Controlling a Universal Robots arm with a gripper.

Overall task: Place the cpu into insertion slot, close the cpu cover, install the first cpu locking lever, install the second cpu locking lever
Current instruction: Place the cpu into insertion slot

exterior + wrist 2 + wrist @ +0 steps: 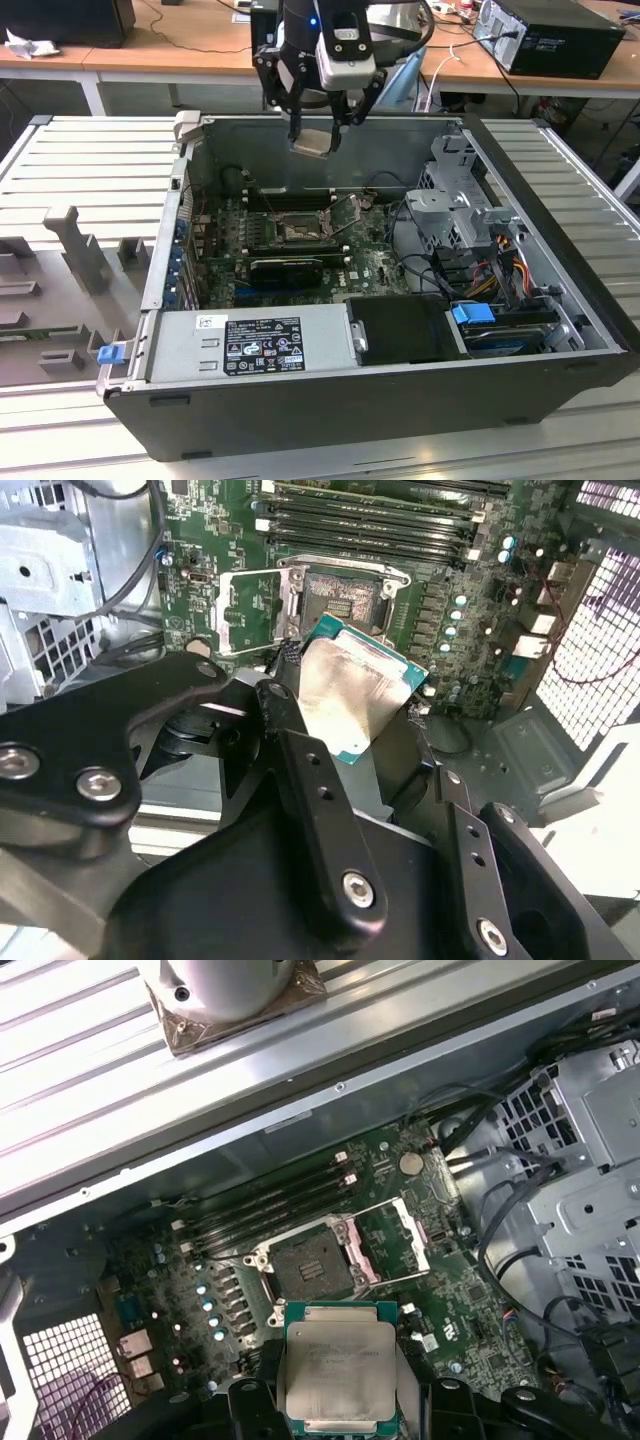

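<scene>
A ribbed grey tabletop [95,150] carries an open computer case [330,400]. The tool [315,136] hangs above it, clamped on the cpu [312,146], which is held in the air over the bare insertion slot [297,231]. The cpu cover [228,615] is flipped open beside the slot.

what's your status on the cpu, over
Copy: gripper shut on cpu, held above the open case. Below, insertion slot bare, cpu cover swung open beside it. Nothing seen between cpu and slot.
</scene>
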